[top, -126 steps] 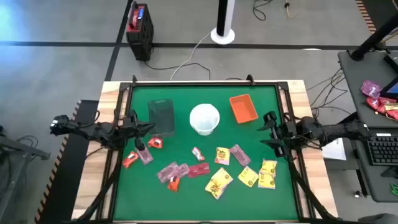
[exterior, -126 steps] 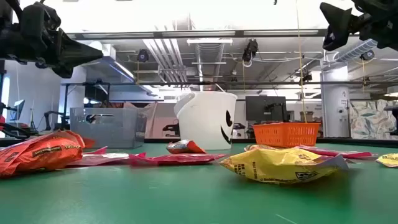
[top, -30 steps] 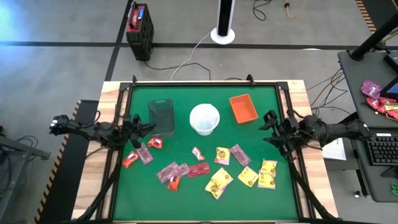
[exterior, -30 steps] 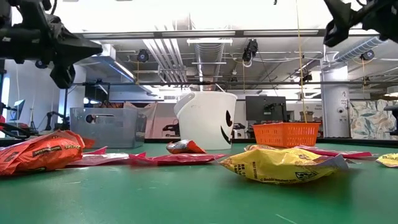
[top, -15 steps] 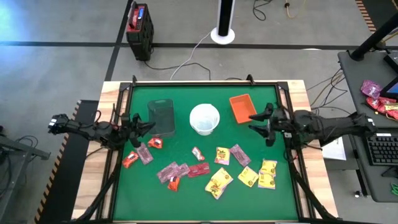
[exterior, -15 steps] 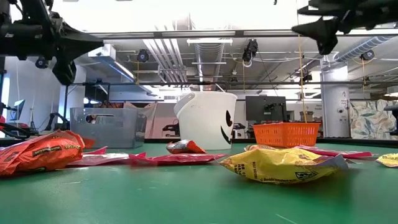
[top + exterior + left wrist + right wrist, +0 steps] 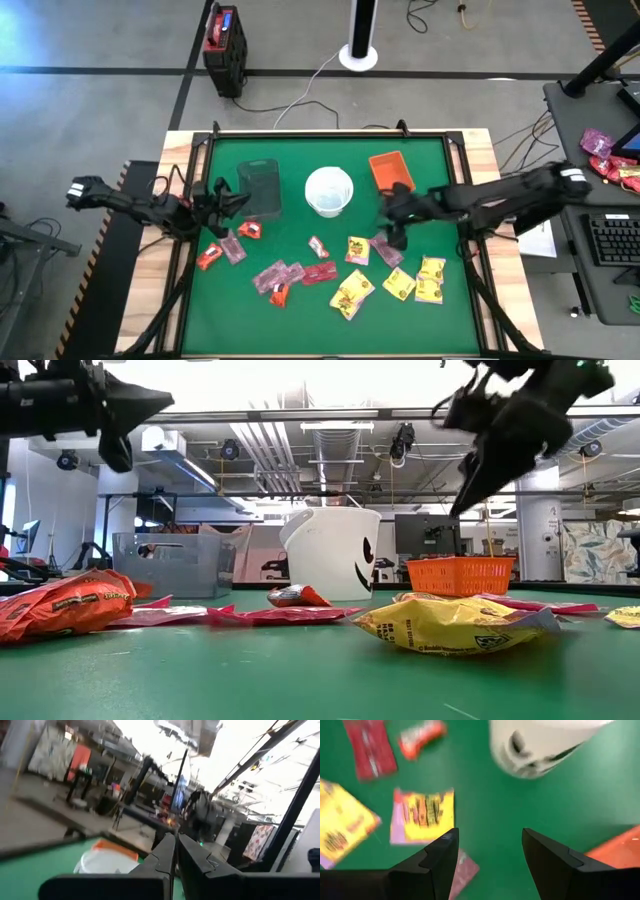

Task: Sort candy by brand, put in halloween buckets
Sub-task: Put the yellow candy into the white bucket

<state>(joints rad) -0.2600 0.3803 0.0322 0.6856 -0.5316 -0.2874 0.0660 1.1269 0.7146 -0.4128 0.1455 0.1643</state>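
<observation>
Green table [image 7: 300, 310], sorting barely begun.
The candy [image 7: 352, 291] lies scattered near the halloween buckets [image 7: 329, 190]; right gripper [image 7: 392, 222] hovers wide-jawed, empty, left gripper [image 7: 222, 201] closed.

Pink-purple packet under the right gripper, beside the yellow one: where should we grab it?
Pinch the pink-purple packet across its narrow width, mid-length, coming straight down: it lies flat on the green mat, so no edge is raised. The right gripper hangs open above it; the left gripper waits shut by the tub.
</observation>
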